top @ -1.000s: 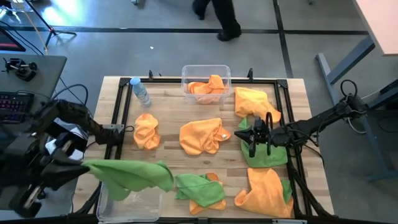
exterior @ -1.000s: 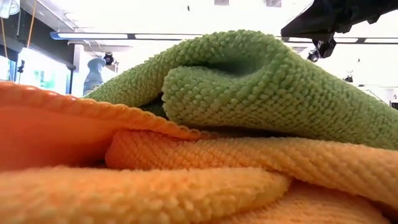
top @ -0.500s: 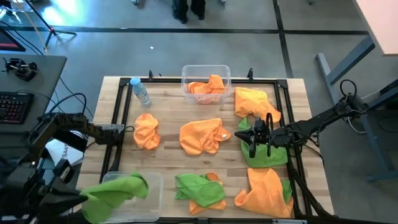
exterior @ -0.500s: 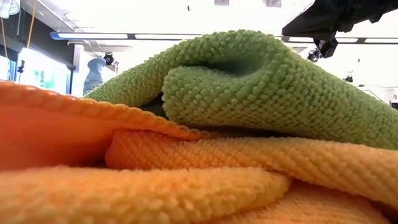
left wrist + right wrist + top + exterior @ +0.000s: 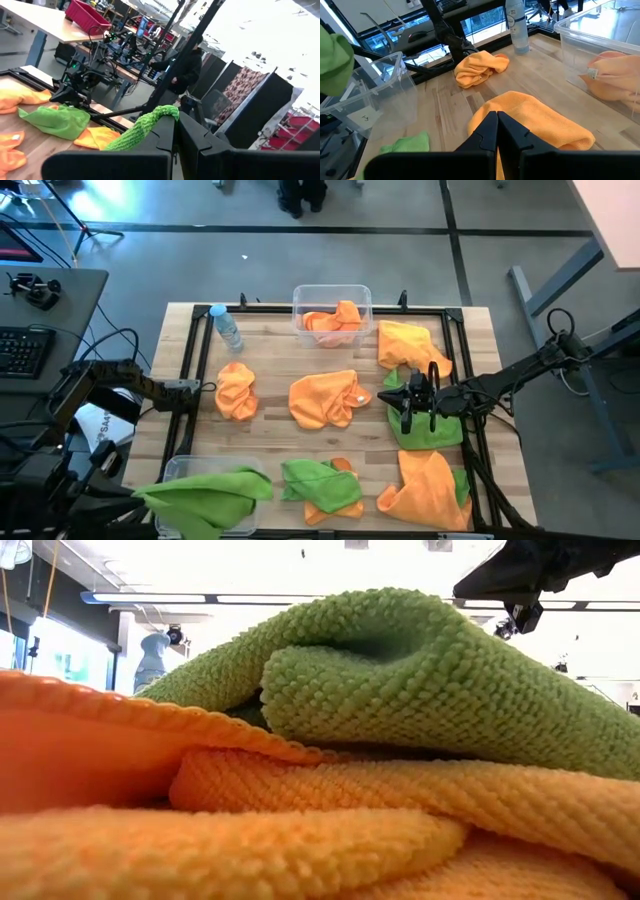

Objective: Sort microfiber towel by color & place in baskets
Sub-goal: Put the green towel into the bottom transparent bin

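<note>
My left gripper (image 5: 135,497) is at the table's near left corner, shut on a green microfiber towel (image 5: 208,495). The towel hangs over the clear near-left basket (image 5: 180,470). My right gripper (image 5: 410,408) hovers shut at the right, above a green towel (image 5: 430,430) and beside an orange one (image 5: 530,120), touching nothing. The far basket (image 5: 331,292) holds orange towels (image 5: 335,318). More orange towels (image 5: 322,398) and a green one (image 5: 318,480) lie on the table. My left gripper pinches one end of the green towel (image 5: 162,114) between its two fingers. The fingers (image 5: 195,135) lie level and come from the table's left side. The towel runs on from the fingertips toward the table's right, over the near-left basket. Whether its free end rests in the basket I cannot tell.
A small clear water bottle (image 5: 226,326) stands at the far left of the table. A black frame rail (image 5: 190,395) runs round the table. A green towel on orange ones (image 5: 400,670) fills the low view. A person (image 5: 187,70) stands in the room beyond the table.
My left gripper has gone down and toward the table's near edge with the green towel. The towel, stretched out above the near left corner a second ago, now hangs lower, still stretched out over the near-left basket. My right gripper has kept still.
</note>
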